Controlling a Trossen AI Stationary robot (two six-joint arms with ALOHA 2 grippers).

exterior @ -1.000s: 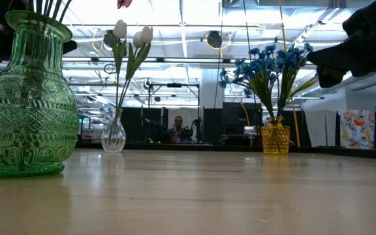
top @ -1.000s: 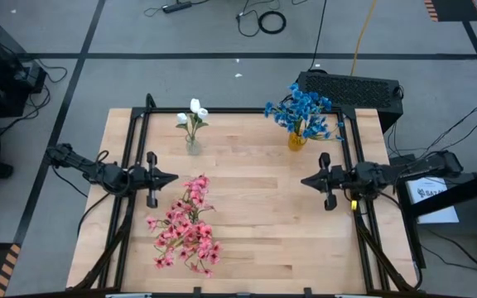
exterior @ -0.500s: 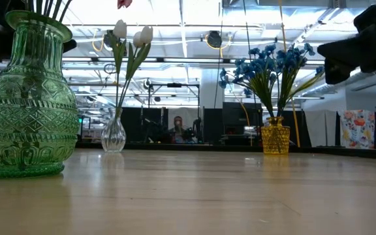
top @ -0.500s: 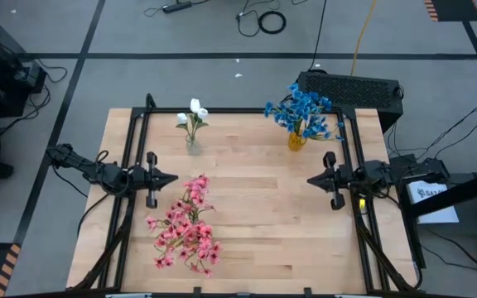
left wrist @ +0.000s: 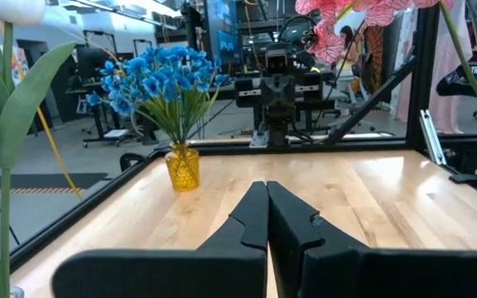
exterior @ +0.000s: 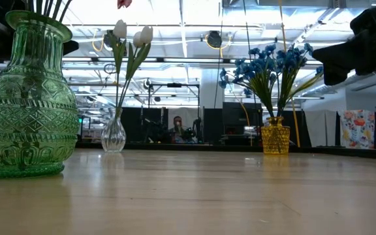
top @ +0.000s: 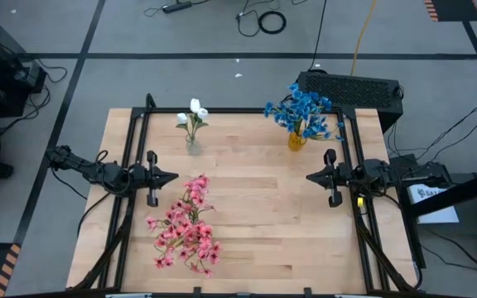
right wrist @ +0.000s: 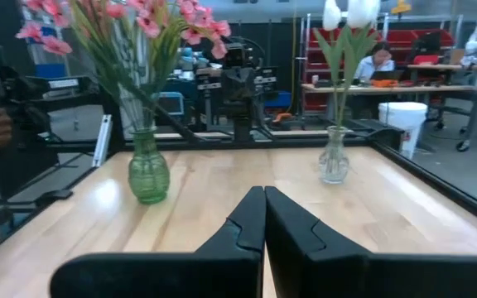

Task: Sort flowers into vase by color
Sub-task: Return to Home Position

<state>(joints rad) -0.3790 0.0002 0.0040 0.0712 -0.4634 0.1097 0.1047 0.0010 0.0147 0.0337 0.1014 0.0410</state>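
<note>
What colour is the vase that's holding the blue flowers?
Yellow. The vase is amber-yellow patterned glass, seen best in the low view.

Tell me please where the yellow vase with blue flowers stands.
In the high view, the yellow vase stands near the top right corner of the table, just above the right gripper, with the clear vase to its left.

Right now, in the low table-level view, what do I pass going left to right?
Green vase → white flowers in the clear vase → person far behind → blue flowers in the yellow vase → right gripper.
</note>
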